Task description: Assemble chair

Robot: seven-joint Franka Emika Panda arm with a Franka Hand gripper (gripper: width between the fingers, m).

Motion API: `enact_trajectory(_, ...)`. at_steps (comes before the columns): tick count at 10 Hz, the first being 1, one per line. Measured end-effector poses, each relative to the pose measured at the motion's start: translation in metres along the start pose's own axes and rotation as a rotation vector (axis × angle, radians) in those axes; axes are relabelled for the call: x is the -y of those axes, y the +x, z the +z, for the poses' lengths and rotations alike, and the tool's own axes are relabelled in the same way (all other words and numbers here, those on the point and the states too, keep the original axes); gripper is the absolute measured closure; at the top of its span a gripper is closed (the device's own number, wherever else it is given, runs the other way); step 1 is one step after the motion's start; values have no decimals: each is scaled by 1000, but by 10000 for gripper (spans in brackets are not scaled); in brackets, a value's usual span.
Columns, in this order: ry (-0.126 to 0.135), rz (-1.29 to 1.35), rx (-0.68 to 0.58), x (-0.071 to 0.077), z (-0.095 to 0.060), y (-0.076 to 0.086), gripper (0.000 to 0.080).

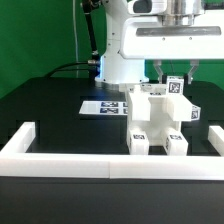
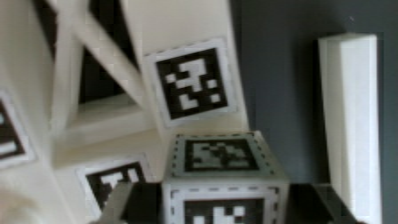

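The partly built white chair (image 1: 155, 120) stands on the black table at the exterior view's right, with square tags on its blocks. My gripper (image 1: 174, 78) reaches down from above onto its top. A small tagged white block (image 1: 176, 86) sits between the fingers there. In the wrist view the same block (image 2: 222, 185) fills the gap between the two dark fingers (image 2: 139, 200), so my gripper (image 2: 222, 208) is shut on it. Beyond it lies the X-braced panel (image 2: 107, 90) with a tag (image 2: 192, 85).
The marker board (image 1: 100, 105) lies flat behind the chair at the exterior view's left. A long low white border wall (image 1: 60, 160) runs along the front and sides. The white robot body (image 1: 125, 45) stands at the back. A long white bar (image 2: 343, 100) shows beside the panel.
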State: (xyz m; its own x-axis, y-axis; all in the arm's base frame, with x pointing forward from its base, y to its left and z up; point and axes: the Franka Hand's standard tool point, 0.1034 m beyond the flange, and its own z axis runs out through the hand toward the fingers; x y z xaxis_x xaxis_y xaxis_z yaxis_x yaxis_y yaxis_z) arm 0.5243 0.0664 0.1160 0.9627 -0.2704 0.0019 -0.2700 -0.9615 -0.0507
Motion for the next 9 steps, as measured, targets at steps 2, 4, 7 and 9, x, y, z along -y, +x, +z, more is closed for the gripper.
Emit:
enact_trajectory(2, 6, 101, 1, 0, 0, 0, 512)
enact_trajectory(4, 11, 174, 2, 0, 0, 0, 511)
enact_trajectory(7, 10, 97, 2, 1, 0, -1, 198)
enact_trajectory(9, 8, -22, 0, 6, -1, -3, 165)
